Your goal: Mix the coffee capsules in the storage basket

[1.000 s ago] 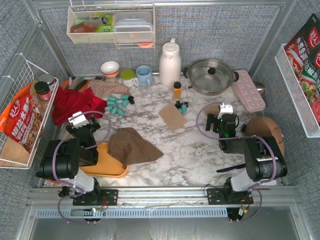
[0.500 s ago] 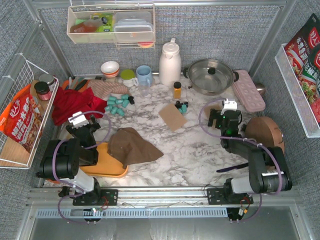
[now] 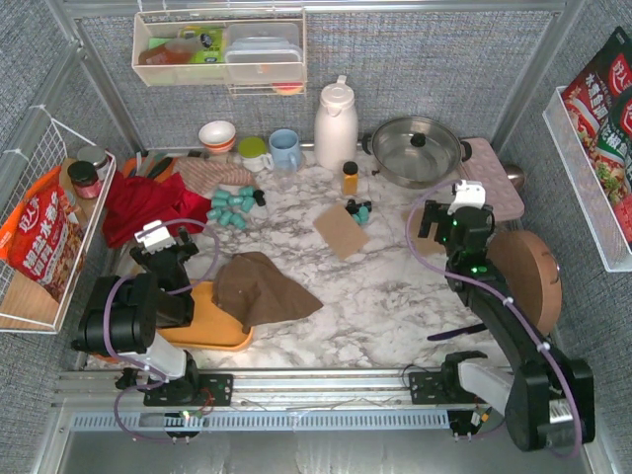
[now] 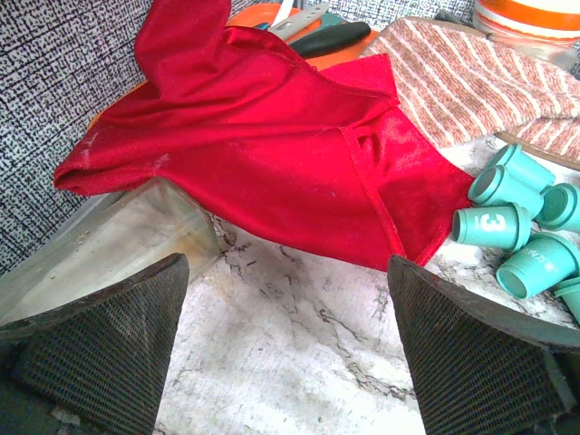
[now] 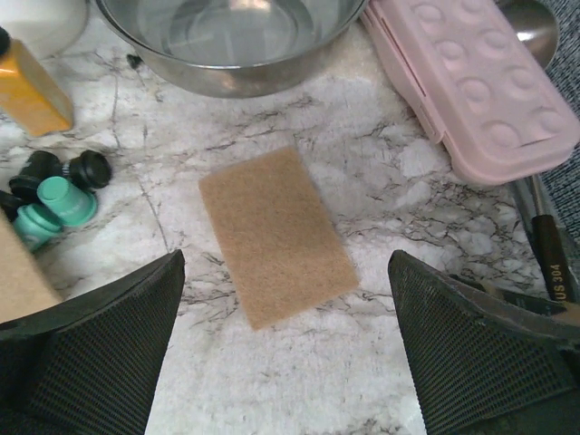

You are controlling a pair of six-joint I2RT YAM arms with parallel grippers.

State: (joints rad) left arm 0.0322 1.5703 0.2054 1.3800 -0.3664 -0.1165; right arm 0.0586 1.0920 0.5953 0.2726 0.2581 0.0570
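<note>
Raised higher than a second ago, the right pincer now hangs far to the right of the storage basket. The left pincer has not shifted and sits just beyond the basket's far left corner. Both pincers are spread wide with nothing between their fingers. A brown cloth drapes over the basket's right side and hides part of its inside. The coffee capsules lie heaped on the bench beyond the basket, with a smaller group farther right. I judge they must be gathered in before any mixing, which is why the fingers are open.
</note>
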